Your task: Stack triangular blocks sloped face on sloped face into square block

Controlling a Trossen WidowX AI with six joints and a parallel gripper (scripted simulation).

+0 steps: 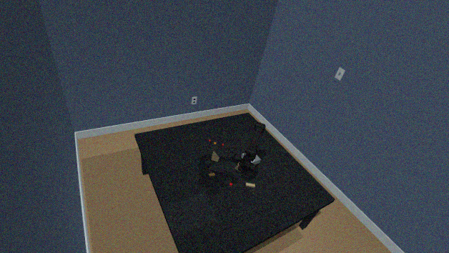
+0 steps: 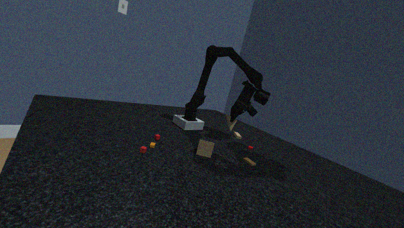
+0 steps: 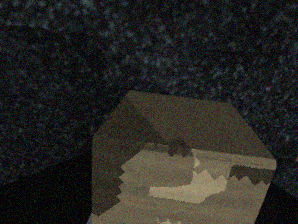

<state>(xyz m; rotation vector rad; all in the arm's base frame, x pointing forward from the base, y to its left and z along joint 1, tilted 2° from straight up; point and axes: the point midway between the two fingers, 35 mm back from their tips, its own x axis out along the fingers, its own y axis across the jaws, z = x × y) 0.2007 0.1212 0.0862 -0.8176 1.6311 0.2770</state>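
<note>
1. Far left on the dark tabletop (image 2: 80, 167) sit two small red cubes (image 2: 143, 149) and an orange cube (image 2: 152, 145). They lie well apart from the action, toward the left edge.
2. Next comes the arm's white base (image 2: 180, 120), planted toward the far corner, with the black arm arching up and over to the right.
3. Just right of the base and nearer the front edge, the lower triangular block (image 2: 205, 148) rests alone on the tabletop, nothing touching it.
4. Here's the carried triangular block (image 2: 232, 123), tan, clamped between the fingers (image 2: 234, 120). The wrist view shows it in the lower middle, hanging above bare tabletop. Whether its lowest corner clears the surface I cannot tell.
5. The key relation: the lower block lies to the left of the fingers and nearer the front edge, close by but clearly apart. My call is the carry has to travel that way and come down from above, not sideways, so the lower block isn't shoved.
6. How the slope of the held block lines up with the lower block's slope is too dim to judge.
7. Further right, two small tan bits (image 2: 237, 134) (image 2: 249, 161) and a red cube (image 2: 250, 147) sit near the path and could be clipped.
</note>
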